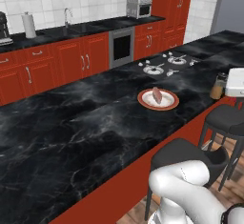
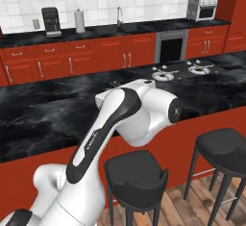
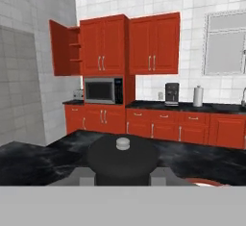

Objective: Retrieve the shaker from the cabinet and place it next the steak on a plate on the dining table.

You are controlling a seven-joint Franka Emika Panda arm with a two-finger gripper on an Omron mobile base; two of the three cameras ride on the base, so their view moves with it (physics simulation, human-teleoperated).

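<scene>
Shaker (image 1: 218, 86) is clamped upright in the claw (image 1: 224, 88) above the counter (image 1: 86, 123), ready for setting beside the steak (image 1: 157, 95) on the plate (image 1: 147, 103) nearby.

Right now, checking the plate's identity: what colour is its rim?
Orange-red around a white plate, clearest in the left base view.

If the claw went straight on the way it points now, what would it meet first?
The small brownish-tan shaker with a dark cap, right before the claw. Past it the way looks free over the glossy black marbled dining table to the far red cabinets; depth is unclear.
</scene>
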